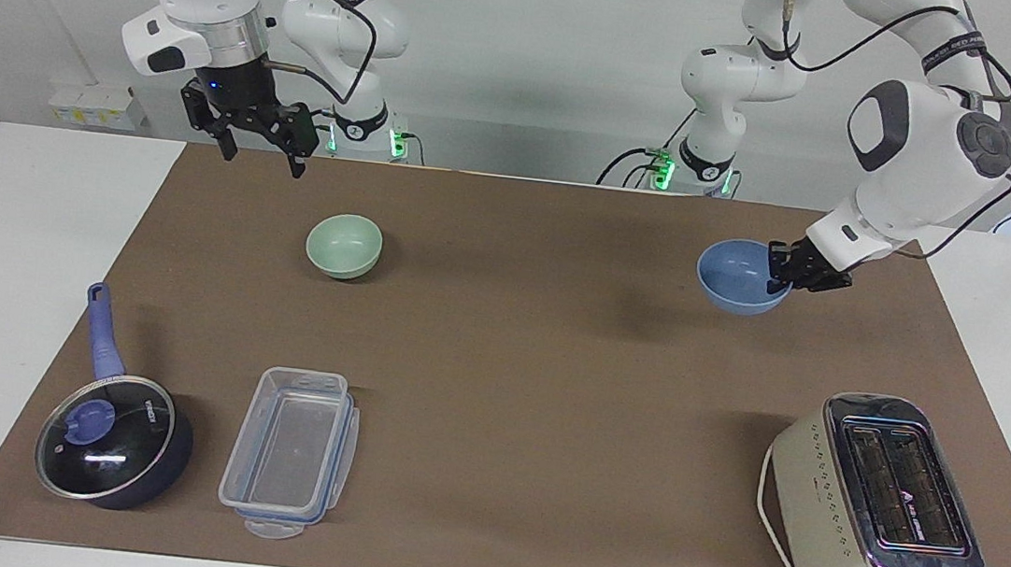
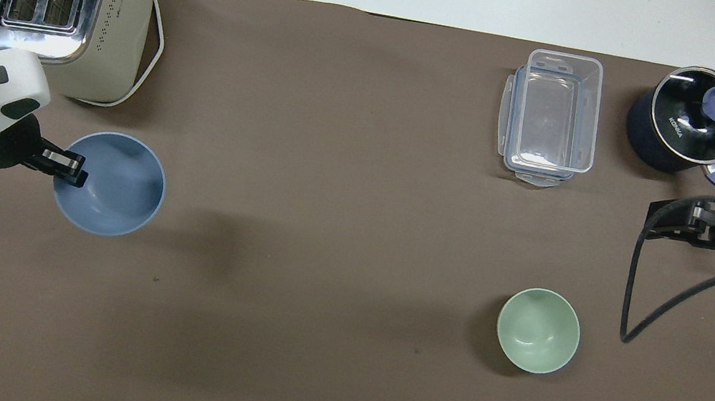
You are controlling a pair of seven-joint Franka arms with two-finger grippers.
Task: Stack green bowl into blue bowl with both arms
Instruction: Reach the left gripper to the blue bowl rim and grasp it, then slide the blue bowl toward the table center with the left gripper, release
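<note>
Above the brown mat's left-arm end, the left gripper pinches the small periwinkle-blue matte bowl's rim, lifted. The pale mint-green bowl sits unstacked near the waiting, open-jawed right gripper.

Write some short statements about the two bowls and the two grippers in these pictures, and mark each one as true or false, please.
1. The left gripper is shut on the blue bowl's rim, holding it above the brown mat. True.
2. The green bowl sits inside the blue bowl. False: it stands alone on the mat.
3. The right gripper holds the green bowl. False: it hangs open above the mat, holding nothing.
4. The toaster stands at the left arm's end. True.
</note>
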